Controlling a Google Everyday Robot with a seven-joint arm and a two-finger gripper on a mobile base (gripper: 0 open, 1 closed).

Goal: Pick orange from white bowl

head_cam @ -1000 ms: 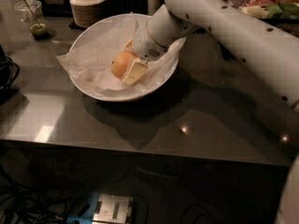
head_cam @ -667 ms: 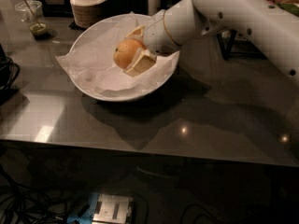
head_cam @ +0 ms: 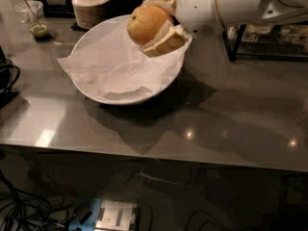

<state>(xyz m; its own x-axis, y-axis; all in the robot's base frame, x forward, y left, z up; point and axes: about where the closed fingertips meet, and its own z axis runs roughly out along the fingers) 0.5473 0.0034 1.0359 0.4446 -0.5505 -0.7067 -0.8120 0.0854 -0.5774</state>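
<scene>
The orange (head_cam: 146, 24) is round and pale orange-yellow, held in the air above the far right part of the white bowl (head_cam: 98, 91). My gripper (head_cam: 155, 24) is shut on the orange, with one beige finger (head_cam: 166, 43) under it and the other at its top. The white arm reaches in from the upper right. The bowl is wide and shallow, lined with crinkled white paper (head_cam: 108, 61), and holds nothing else that I can see.
A stack of small beige bowls (head_cam: 90, 6) stands behind the white bowl. A clear cup with green content and a stick (head_cam: 34, 19) is at the far left. Dark cables (head_cam: 7, 78) lie at the left edge. A black rack (head_cam: 269, 32) is at the right.
The gripper has lifted the orange up out of the bowl and moved it toward the upper right. The bowl and paper stayed in place.
</scene>
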